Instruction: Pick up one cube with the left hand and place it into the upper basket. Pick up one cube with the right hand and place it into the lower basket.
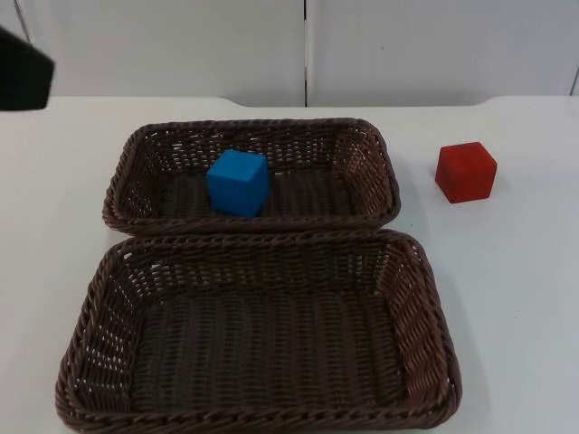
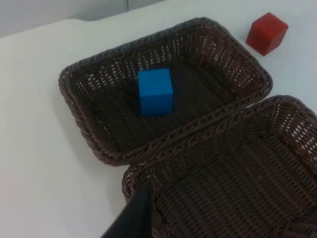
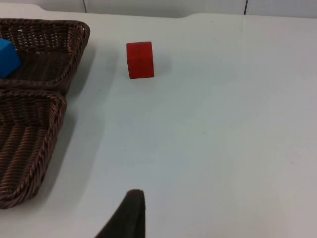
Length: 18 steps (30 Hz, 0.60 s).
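blue cube (image 1: 238, 182) sits in upper basket (image 1: 380, 167). right gripper (image 3: 130, 214), finger state unclear, should straddle red cube (image 1: 466, 172) squarely for lower basket (image 1: 425, 298).

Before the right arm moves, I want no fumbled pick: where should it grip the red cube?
Grip the red cube across two opposite upright faces, coming from above: it sits flat on the white table, apart from the upper basket, with open space all round.
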Each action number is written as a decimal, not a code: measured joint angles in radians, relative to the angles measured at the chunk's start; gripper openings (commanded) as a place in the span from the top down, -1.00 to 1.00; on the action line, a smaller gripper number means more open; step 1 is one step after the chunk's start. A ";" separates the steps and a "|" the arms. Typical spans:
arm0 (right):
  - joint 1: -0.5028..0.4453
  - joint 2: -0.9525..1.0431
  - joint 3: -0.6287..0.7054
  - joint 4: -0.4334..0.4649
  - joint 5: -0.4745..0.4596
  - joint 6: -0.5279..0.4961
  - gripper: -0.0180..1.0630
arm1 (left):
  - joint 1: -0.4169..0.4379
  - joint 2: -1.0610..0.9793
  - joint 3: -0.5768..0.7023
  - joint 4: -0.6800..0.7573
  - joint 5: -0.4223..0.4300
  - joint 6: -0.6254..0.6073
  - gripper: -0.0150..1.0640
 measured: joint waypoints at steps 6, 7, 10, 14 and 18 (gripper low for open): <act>0.000 0.000 0.000 0.000 0.000 0.000 -0.98 | 0.000 -0.078 0.036 -0.002 0.000 0.000 -0.97; 0.000 0.000 0.000 0.000 0.000 0.000 -0.98 | 0.000 -0.086 0.041 -0.002 -0.002 0.000 -0.97; 0.000 0.000 0.000 0.000 0.000 0.000 -0.98 | 0.000 -0.096 0.054 -0.002 -0.009 0.000 -0.97; 0.000 0.000 0.000 0.000 0.000 0.000 -0.98 | 0.000 -0.099 0.071 -0.002 -0.015 0.000 -0.97; 0.000 0.000 0.000 0.000 0.000 0.000 -0.98 | 0.000 -0.099 0.074 -0.002 -0.017 0.000 -0.97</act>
